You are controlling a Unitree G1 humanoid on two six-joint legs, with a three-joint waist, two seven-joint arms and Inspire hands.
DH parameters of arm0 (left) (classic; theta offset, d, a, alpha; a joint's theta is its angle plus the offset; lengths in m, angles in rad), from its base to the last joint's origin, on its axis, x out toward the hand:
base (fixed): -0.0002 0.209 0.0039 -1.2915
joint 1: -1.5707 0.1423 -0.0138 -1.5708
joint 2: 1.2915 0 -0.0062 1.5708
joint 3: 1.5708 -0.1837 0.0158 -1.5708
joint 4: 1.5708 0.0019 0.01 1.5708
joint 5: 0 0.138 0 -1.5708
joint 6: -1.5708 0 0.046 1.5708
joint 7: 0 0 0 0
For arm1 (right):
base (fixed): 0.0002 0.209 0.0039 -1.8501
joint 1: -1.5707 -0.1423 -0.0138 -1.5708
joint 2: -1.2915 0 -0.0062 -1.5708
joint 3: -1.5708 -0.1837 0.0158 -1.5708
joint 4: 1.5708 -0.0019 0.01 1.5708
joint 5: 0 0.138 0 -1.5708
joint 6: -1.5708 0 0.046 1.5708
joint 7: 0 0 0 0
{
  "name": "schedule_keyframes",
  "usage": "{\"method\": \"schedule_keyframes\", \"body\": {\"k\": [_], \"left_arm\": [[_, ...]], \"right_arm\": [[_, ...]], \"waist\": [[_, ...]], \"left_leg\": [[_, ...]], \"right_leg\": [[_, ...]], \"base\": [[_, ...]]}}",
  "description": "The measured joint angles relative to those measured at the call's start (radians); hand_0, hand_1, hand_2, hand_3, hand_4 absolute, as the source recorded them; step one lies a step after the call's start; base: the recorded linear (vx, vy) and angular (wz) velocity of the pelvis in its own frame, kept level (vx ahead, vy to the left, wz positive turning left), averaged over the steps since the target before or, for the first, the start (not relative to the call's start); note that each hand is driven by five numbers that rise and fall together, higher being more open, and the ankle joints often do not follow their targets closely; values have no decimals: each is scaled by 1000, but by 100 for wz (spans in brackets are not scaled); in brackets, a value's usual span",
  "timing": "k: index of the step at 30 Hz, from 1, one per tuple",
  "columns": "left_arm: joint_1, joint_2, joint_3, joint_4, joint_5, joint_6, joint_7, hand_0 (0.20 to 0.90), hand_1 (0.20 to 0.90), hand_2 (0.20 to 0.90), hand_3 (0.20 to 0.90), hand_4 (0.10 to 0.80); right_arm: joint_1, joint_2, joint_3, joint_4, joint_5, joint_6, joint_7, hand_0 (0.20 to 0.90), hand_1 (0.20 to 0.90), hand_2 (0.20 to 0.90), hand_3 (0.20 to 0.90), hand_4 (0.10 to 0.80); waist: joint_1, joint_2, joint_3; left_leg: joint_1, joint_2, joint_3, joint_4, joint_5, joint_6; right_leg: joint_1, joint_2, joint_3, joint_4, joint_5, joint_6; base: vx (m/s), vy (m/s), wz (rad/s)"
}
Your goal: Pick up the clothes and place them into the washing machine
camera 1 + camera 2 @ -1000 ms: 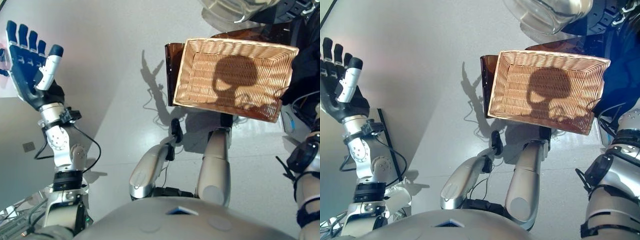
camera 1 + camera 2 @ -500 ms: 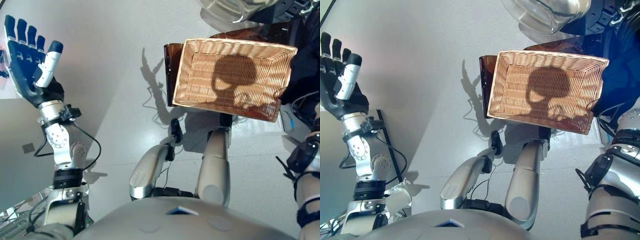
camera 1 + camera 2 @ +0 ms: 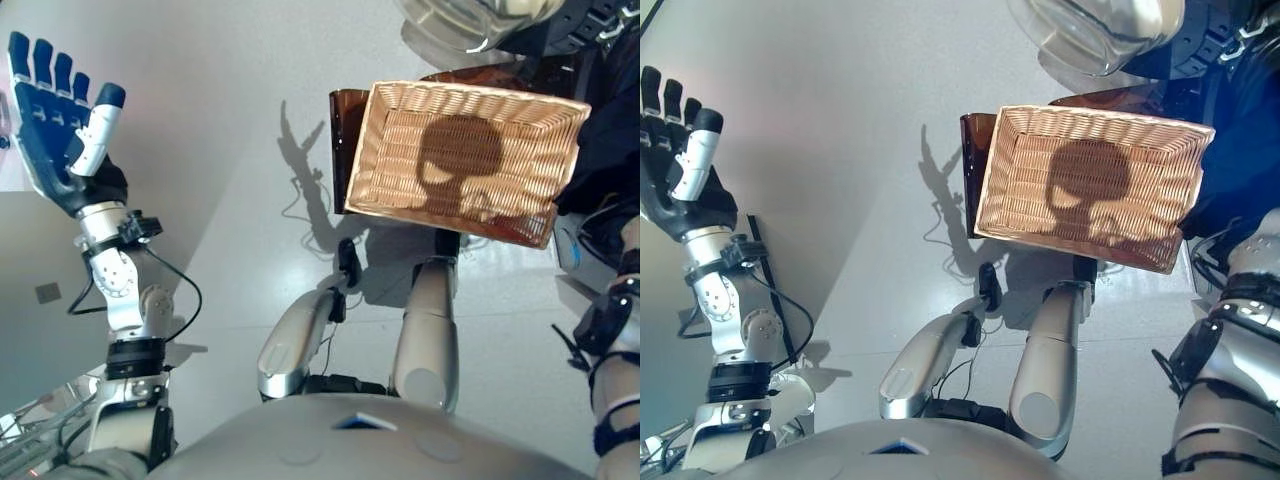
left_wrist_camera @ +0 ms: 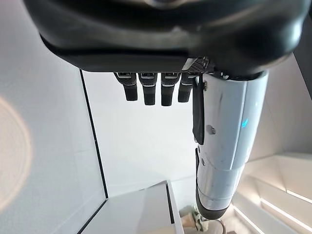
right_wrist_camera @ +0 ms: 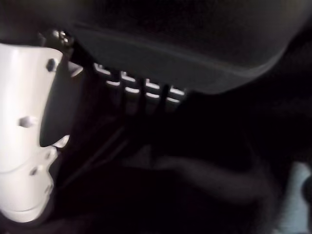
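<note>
The shallow wicker basket (image 3: pixel 465 160) rests on the low dark brown box (image 3: pixel 340 125) and holds no clothes. Dark blue clothing (image 3: pixel 1240 130) lies bunched at the right edge beside the basket, below the washing machine's glass door (image 3: pixel 1095 30). My right arm comes up along the right edge toward that clothing. In the right wrist view my right hand (image 5: pixel 195 44) has straight fingers and its white-covered thumb (image 5: pixel 24 122) out, with dark cloth close in front; it grips nothing I can see. My left hand (image 3: pixel 55 120) is raised at the far left, open and empty.
Pale grey floor (image 3: pixel 230 200) spreads left of the box. A grey panel (image 3: pixel 30 330) lies by my left arm at the lower left. Dark machine parts (image 3: pixel 1210 30) sit at the top right.
The view has shifted slightly. My right arm has moved a little at the right edge. My left hand stays raised and open, and the basket has not moved.
</note>
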Motion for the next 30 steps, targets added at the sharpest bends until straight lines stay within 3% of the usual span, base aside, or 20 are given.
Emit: {"method": "schedule_keyframes", "body": {"k": [2,4,9,16,25,30], "left_arm": [[-9,-18,2,0,-2,0,0,900,900,900,900,800],[-3,-10,2,-1,-1,2,-3,900,900,900,900,800],[5,-18,5,6,0,15,7,900,900,900,900,800],[28,-20,5,21,2,19,16,900,900,900,900,800],[105,-38,16,52,2,40,14,900,900,900,900,800],[139,-50,37,65,7,55,14,900,900,900,900,800]], "right_arm": [[64,115,19,-36,0,-34,43,900,900,900,900,800],[121,189,51,-44,17,-11,79,900,900,900,900,800],[164,252,72,8,41,-5,141,900,900,900,900,800],[292,477,211,153,77,-10,241,900,900,900,900,800],[384,563,268,230,110,44,323,900,900,900,900,800],[459,587,361,227,42,55,330,900,900,900,900,800]], "waist": [[-9,-21,-2],[-3,-58,-21],[-5,-86,-34],[3,-193,-128],[33,-226,-204],[31,-298,-268]], "left_leg": [[35,11,-18,-3,2,-5],[54,24,-19,-12,-3,-20],[109,46,-57,-26,3,-29],[203,76,-96,-59,-3,-34],[283,77,-135,-117,6,-7],[329,78,-145,-146,3,2]], "right_leg": [[50,8,-25,-16,-3,-10],[66,12,-35,-15,-21,-12],[147,19,-86,-43,-13,-33],[304,26,-165,-137,-11,-37],[476,16,-222,-324,58,-6],[577,21,-241,-463,110,6]], "base": [[29,20,5],[44,18,4],[112,8,12],[128,-6,18],[114,23,14],[53,31,4]]}}
